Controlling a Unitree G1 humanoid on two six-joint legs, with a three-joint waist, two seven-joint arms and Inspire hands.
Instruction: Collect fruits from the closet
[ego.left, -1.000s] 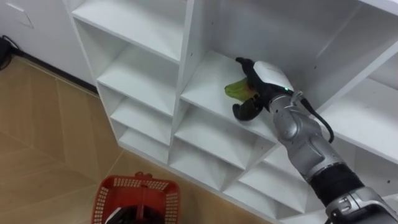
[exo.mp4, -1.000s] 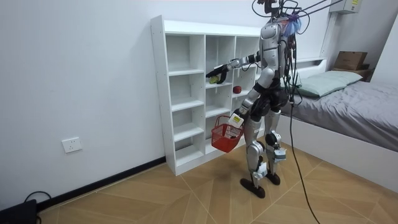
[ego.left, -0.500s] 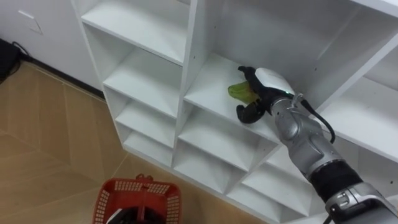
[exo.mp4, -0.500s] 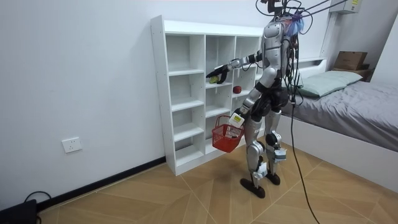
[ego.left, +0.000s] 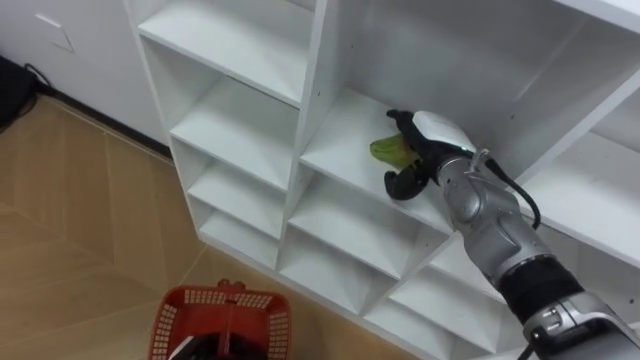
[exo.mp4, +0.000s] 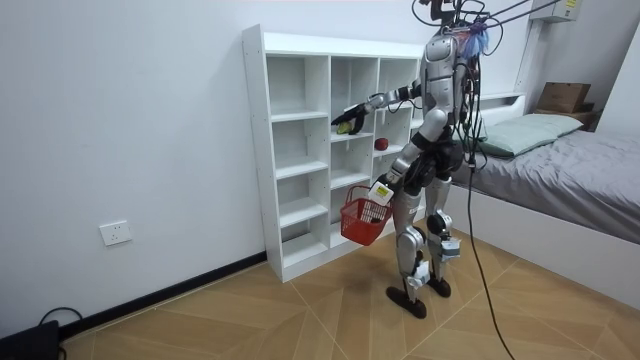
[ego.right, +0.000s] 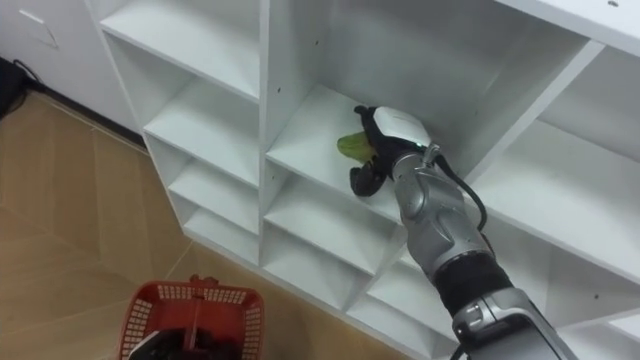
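The right hand stays open around the green fruit, with no change, inside the same middle compartment of the white shelf unit. The red basket hangs below the left hand; that hand is closed.

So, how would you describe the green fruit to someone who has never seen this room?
Find the white shelf unit against the wall, then its middle column, where the robot's right hand reaches into an upper compartment. The green fruit sits between that hand's open fingers. Its neighbour, the red fruit in the next column to the room view's right, lies alone on its shelf, untouched.
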